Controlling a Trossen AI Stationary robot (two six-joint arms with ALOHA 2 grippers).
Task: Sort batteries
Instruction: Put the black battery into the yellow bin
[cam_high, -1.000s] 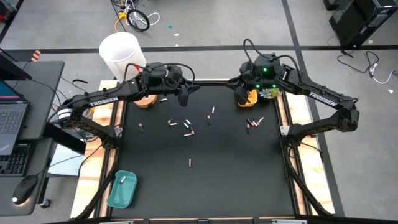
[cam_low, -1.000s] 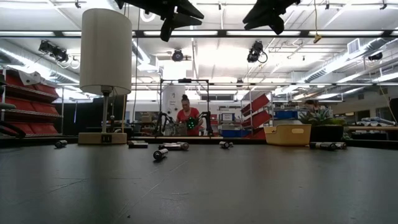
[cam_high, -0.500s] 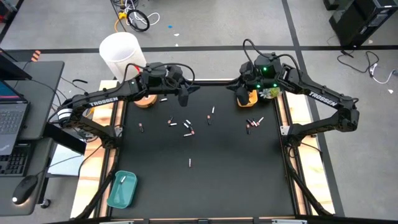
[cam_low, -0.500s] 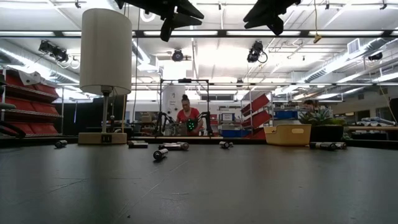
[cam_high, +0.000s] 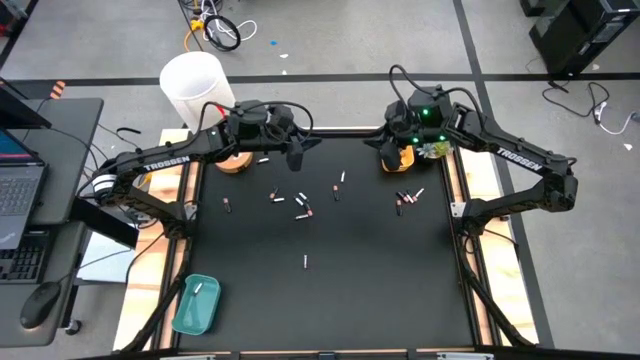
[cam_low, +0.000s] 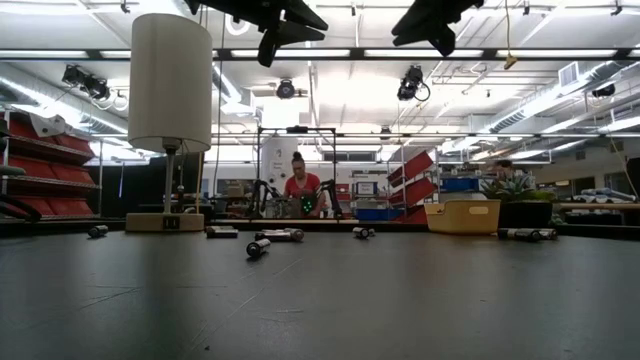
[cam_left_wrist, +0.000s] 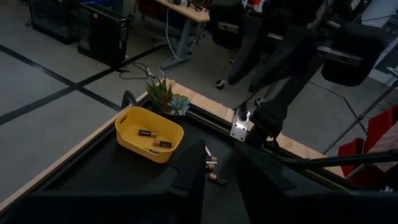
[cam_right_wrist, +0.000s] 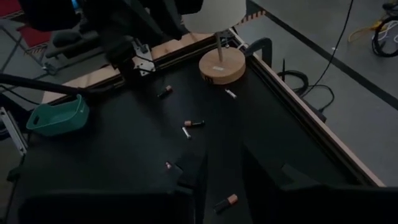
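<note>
Sorting is judged best done by lowering one tool straight onto a single battery, clear of its neighbours. The batteries (cam_high: 301, 205) lie scattered mid-tabletop (cam_high: 380, 280). The left tool (cam_high: 296, 158) hangs near the lamp (cam_high: 233, 162), and the right tool (cam_high: 390, 158) hangs by the yellow tray (cam_left_wrist: 124, 124). Whether either is spread or pinching cannot be told. Open room is left toward the teal tray (cam_high: 185, 318).
</note>
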